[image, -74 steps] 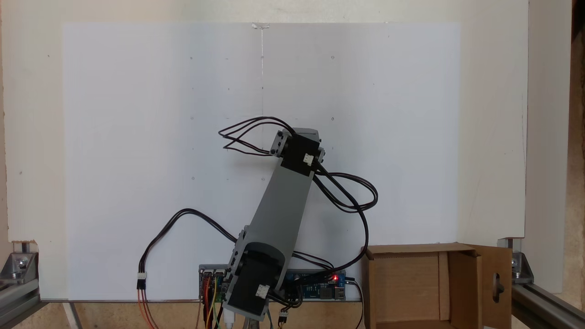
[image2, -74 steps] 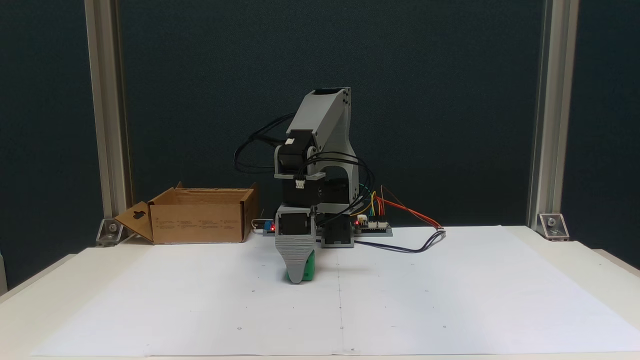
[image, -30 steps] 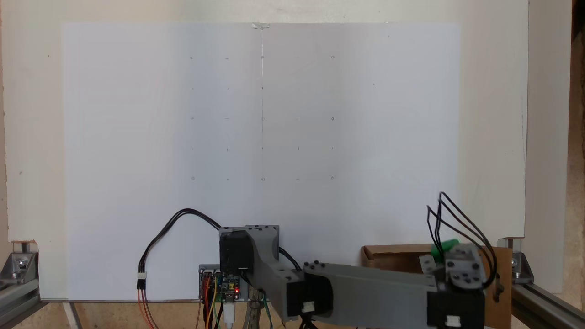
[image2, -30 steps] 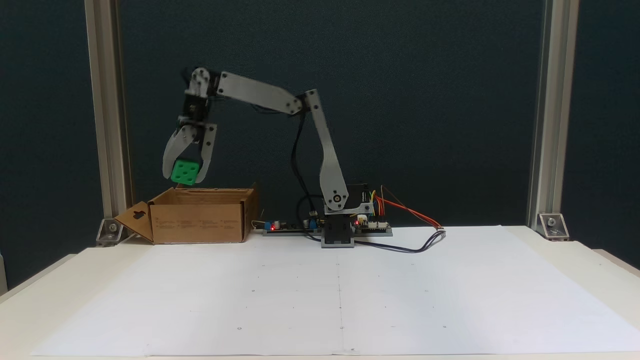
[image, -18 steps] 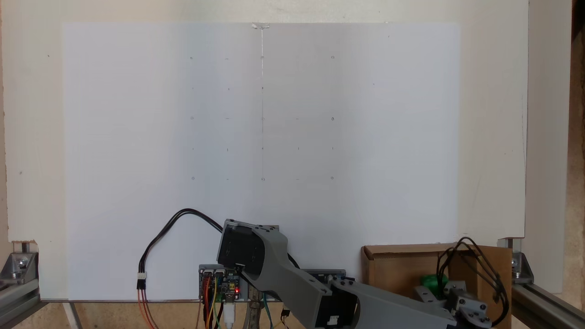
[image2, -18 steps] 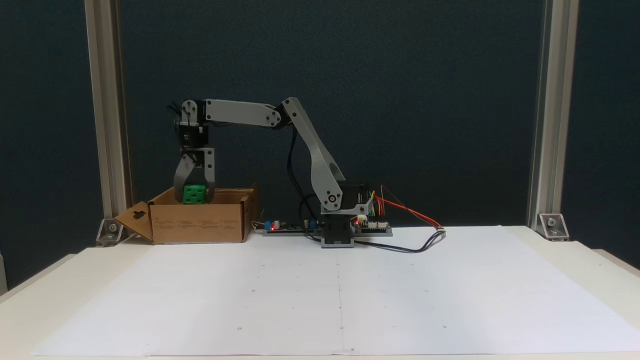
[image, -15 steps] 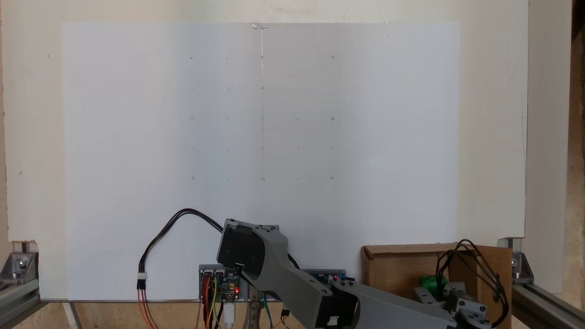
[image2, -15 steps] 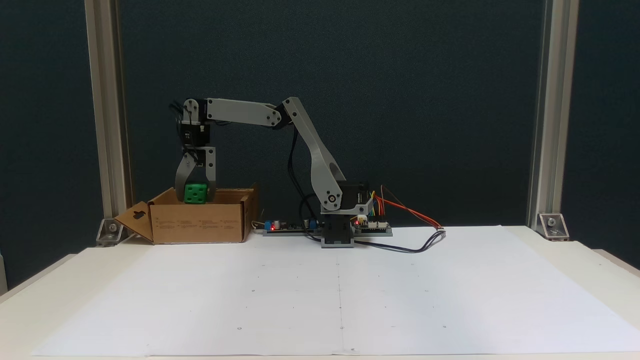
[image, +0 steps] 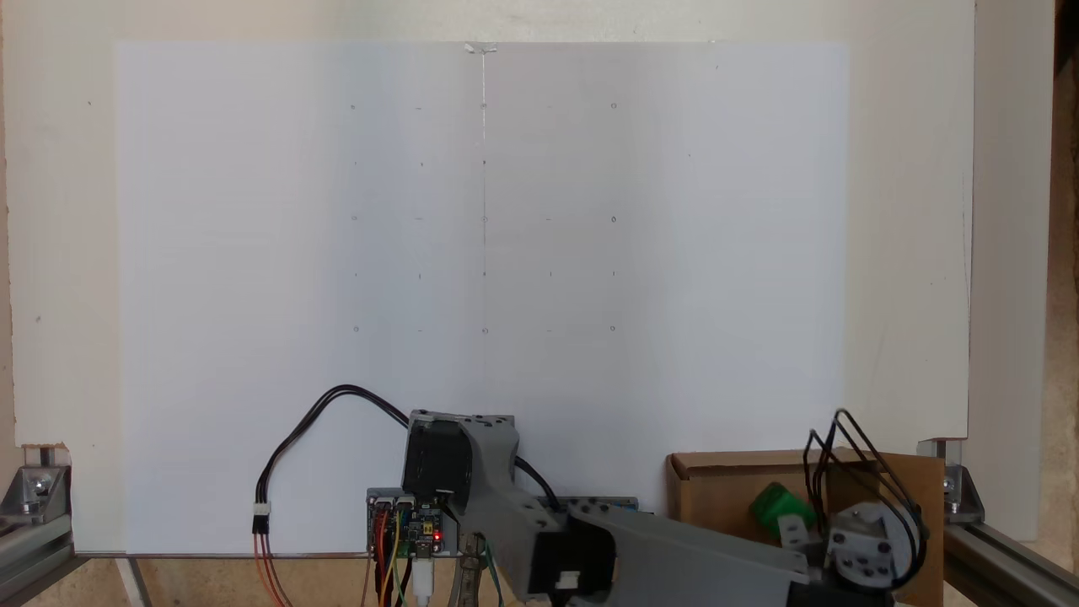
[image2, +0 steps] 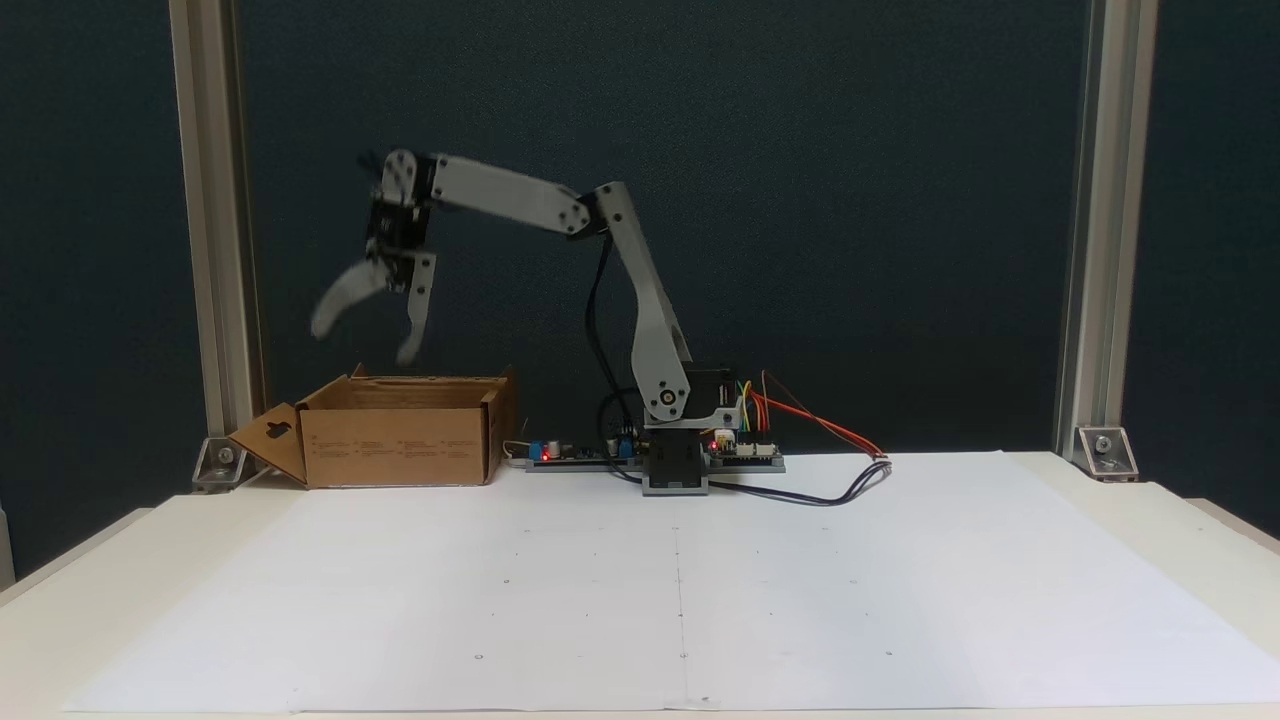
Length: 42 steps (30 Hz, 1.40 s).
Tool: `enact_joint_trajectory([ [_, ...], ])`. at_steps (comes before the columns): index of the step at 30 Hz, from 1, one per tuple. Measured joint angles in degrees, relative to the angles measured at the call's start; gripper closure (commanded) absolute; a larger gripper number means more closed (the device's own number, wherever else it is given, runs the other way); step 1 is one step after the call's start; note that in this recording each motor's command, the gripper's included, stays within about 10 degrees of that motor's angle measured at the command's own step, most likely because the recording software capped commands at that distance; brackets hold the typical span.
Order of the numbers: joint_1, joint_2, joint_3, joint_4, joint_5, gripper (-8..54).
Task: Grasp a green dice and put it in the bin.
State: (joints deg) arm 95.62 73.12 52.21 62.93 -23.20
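Observation:
The green dice (image: 779, 506) lies inside the bin (image: 732, 461), a brown cardboard box at the lower right of a fixed view. From the front, the bin (image2: 395, 446) stands at the back left of the table and its walls hide the dice. My gripper (image2: 368, 335) hangs open above the bin, blurred by motion, jaws spread wide with nothing between them. The grey arm reaches from its base (image2: 675, 470) over to the box.
A white paper sheet (image2: 680, 590) covers the table in front of the arm. Control boards with coloured wires (image2: 745, 450) sit beside the base. Aluminium posts (image2: 205, 240) stand at the back corners. One bin flap with a handle hole (image2: 268, 440) juts outward.
The gripper was shut on the dice low over the bin half a second ago. It has opened, the dice has dropped into the box, and the arm has lifted.

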Motion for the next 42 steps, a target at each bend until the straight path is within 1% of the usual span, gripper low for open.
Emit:
enact_joint_trajectory([
  [4, -14.85, 6.94, 0.00, -0.53, 3.69, 0.3],
  [10, -37.97, 14.15, 0.26, -3.08, 8.88, 0.6],
  [13, -50.19, 18.72, 5.80, -3.96, 11.16, 0.6],
  [15, -58.36, 22.50, 12.04, -6.86, 11.60, 0.6],
  [21, -75.50, 34.89, 41.92, -23.55, 11.69, 0.6],
  [23, -80.42, 37.62, 49.48, -28.74, 11.69, 0.6],
  [31, -92.37, 47.55, 70.84, -50.10, 15.29, 0.4],
  [39, -93.08, 55.20, 89.74, -70.75, 15.64, 0.5],
  [42, -93.16, 55.72, 96.68, -78.49, 15.64, 0.7],
])
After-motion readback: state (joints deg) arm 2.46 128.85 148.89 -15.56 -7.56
